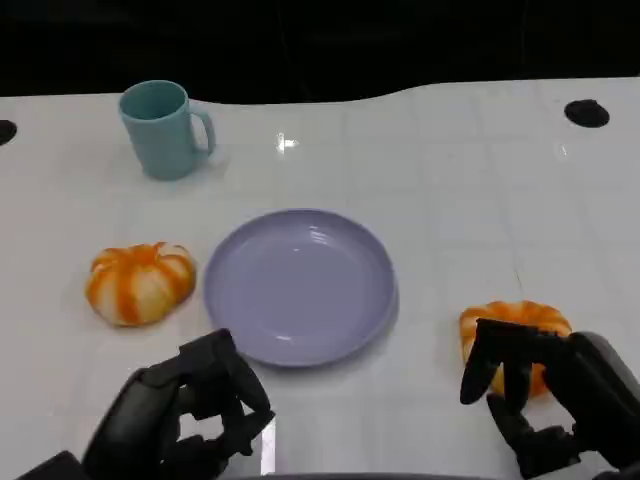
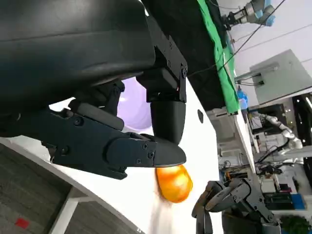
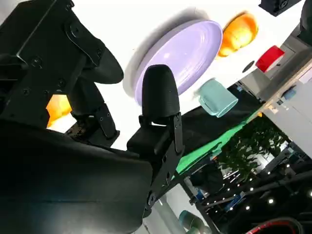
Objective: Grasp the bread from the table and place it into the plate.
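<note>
Reaching over the bread [image 1: 515,325] at the lower right of the frame, the right hand [image 1: 545,390] has its fingers nearly closed at the near side of the loaf; whether they touch it cannot be told. The left hand [image 1: 190,415] at lower left holds nothing, fingers loosely curled, just below the purple plate [image 1: 300,285] at centre. A second bread [image 1: 140,282] lies left of the plate, with a teal cup [image 1: 162,128] at upper left.

Bare white worktop [image 1: 470,200] lies open between the right-hand pumpkin-shaped bread [image 1: 515,322] and the lavender plate [image 1: 300,285], so that path is free. The second bread [image 1: 140,282] sits just beside the plate's left rim. The teal mug [image 1: 162,128] stands well apart, toward the far edge.
</note>
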